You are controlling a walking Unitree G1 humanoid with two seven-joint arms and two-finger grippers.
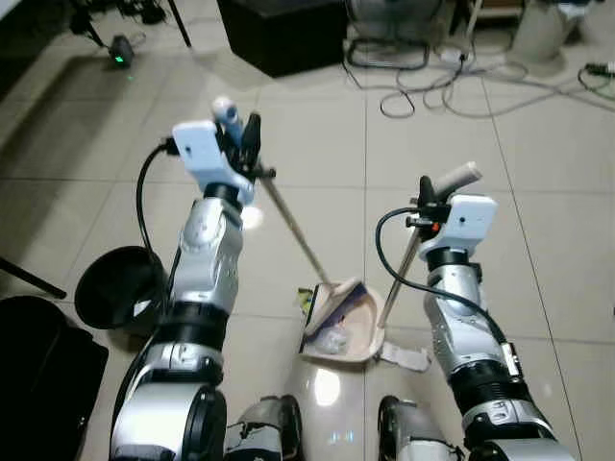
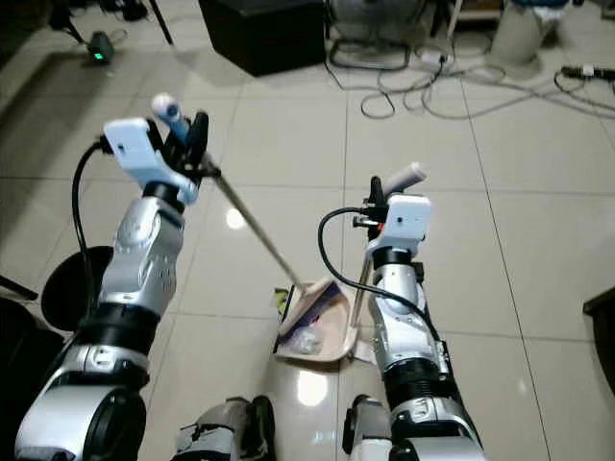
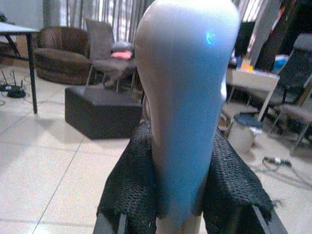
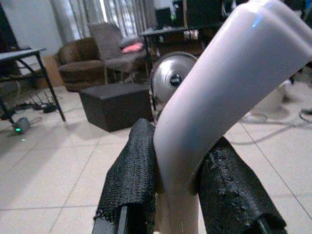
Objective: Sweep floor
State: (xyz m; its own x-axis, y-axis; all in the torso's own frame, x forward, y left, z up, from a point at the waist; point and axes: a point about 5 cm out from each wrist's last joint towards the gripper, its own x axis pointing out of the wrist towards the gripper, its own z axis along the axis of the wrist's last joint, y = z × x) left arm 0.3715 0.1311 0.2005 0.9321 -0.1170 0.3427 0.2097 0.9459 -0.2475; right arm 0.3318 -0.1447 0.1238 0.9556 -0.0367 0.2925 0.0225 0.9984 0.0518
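My left gripper (image 1: 240, 134) is shut on the pale blue top of a broom handle (image 3: 187, 97). The thin broom stick (image 1: 293, 230) slants down to the brush head (image 1: 332, 305), which rests in the mouth of a beige dustpan (image 1: 351, 331) on the tiled floor just ahead of my feet. Some pale scraps (image 1: 333, 343) lie inside the pan. My right gripper (image 1: 430, 195) is shut on the dustpan's upright white handle (image 4: 214, 92), whose bent grip sticks up above the black fingers (image 4: 129, 175).
A black round bin (image 1: 117, 286) stands on the floor at my left. A black box (image 1: 279, 34), a fan base (image 1: 389, 48) and loose cables (image 1: 432, 91) lie ahead. A black case (image 1: 43, 375) sits at the lower left. Open tiles stretch ahead between them.
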